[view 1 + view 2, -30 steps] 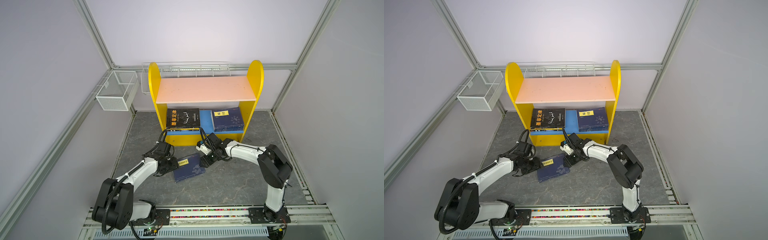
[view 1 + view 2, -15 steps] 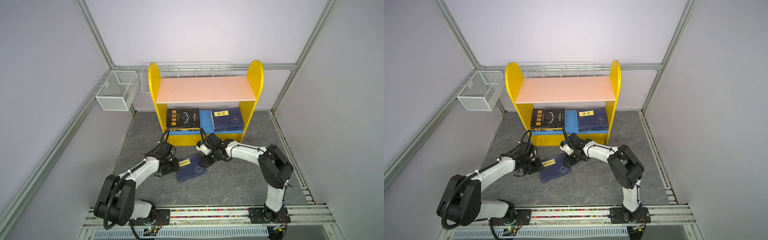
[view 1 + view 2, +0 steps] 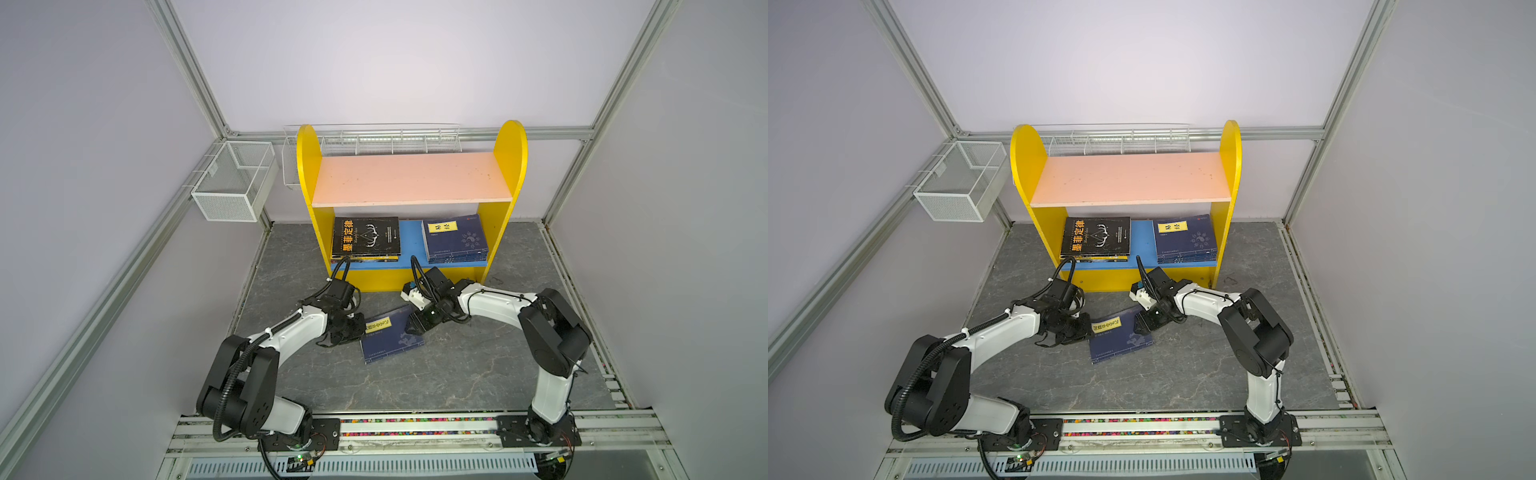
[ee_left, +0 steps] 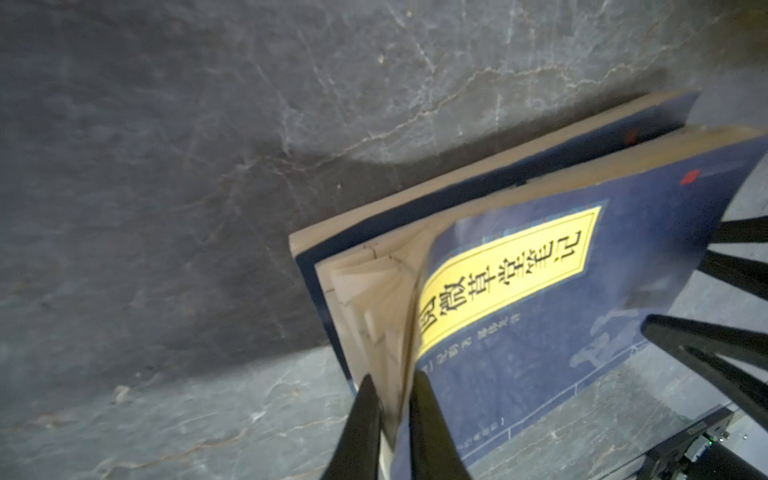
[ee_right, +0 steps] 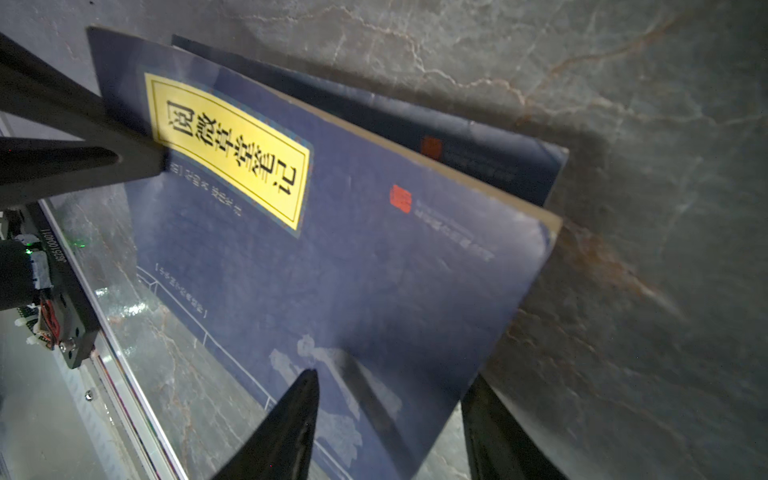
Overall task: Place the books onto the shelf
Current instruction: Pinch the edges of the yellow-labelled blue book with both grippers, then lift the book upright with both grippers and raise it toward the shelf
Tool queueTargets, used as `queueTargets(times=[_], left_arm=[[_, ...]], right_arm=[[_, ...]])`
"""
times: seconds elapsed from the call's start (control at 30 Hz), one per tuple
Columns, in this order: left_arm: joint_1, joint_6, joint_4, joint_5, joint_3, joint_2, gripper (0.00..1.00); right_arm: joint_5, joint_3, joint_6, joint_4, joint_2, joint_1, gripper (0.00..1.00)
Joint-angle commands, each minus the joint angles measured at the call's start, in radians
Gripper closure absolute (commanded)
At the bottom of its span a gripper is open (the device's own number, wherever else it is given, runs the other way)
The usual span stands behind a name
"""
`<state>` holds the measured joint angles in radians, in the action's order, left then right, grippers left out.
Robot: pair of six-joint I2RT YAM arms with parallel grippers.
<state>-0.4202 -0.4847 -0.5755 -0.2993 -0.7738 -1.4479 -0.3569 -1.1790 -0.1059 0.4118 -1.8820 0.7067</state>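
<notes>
Grey stone floor (image 3: 457,374), with the yellow shelf (image 3: 509,158) at the far side. Its pink board (image 3: 411,178) is bare. The blue board (image 3: 409,237) holds a black pile (image 3: 365,237) on the left and a navy pile (image 3: 455,239) on the right.

Two books are still on the floor, mid-scene just in front of the shelf. The top navy book (image 3: 392,338) has a yellow label, and a second navy book (image 4: 540,137) lies under it, mostly covered.

Change: a second ago the left gripper (image 4: 392,382) had its jaws apart at the book's left edge. Now they are clamped on that edge, with fingers (image 4: 419,399) pinching the cover plus a wad of pages. The pages fan out at the corner, and the book sits tilted off the one below.

The right gripper (image 5: 390,386) has shifted a little to the right. Its jaws stand apart at the right edge of the top navy book, and no pinch is visible.

Meaning: the grasp on the top book looks done, so lifting it to the shelf is likely next. The one-sided pinch on loose pages may let the book sag or splay, so support from the right side probably helps. The second book would still need its own trip.
</notes>
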Motion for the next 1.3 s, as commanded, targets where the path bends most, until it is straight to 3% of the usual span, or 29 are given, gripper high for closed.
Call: queueTargets(times=[0.0,0.07,0.27,0.5,0.93,1.1,1.27], left_arm=[[-0.005,0.017,0.024,-0.041,-0.028,-0.002,0.95],[-0.005,0.020,0.032,-0.053,-0.028,0.007,1.00],[-0.006,0.021,0.039,-0.074,-0.020,0.034,1.00],[-0.005,0.025,0.097,-0.149,0.026,0.192,1.00],[-0.002,-0.054,0.373,-0.158,0.182,0.584,1.00],[-0.002,-0.065,0.426,-0.193,0.207,0.651,1.00],[-0.002,-0.074,0.477,-0.295,0.216,0.676,1.00]], right_arm=[[-0.043,0.025,-0.007,-0.023,0.033,0.000,0.42],[-0.047,0.029,-0.015,-0.033,0.038,-0.002,0.43],[-0.054,0.034,-0.022,-0.054,0.082,-0.002,0.45],[-0.057,0.058,-0.035,-0.063,0.130,-0.035,0.44],[-0.317,0.225,-0.202,-0.277,0.256,-0.196,0.33],[-0.401,0.262,-0.250,-0.334,0.294,-0.229,0.31],[-0.395,0.248,-0.248,-0.327,0.326,-0.235,0.30]])
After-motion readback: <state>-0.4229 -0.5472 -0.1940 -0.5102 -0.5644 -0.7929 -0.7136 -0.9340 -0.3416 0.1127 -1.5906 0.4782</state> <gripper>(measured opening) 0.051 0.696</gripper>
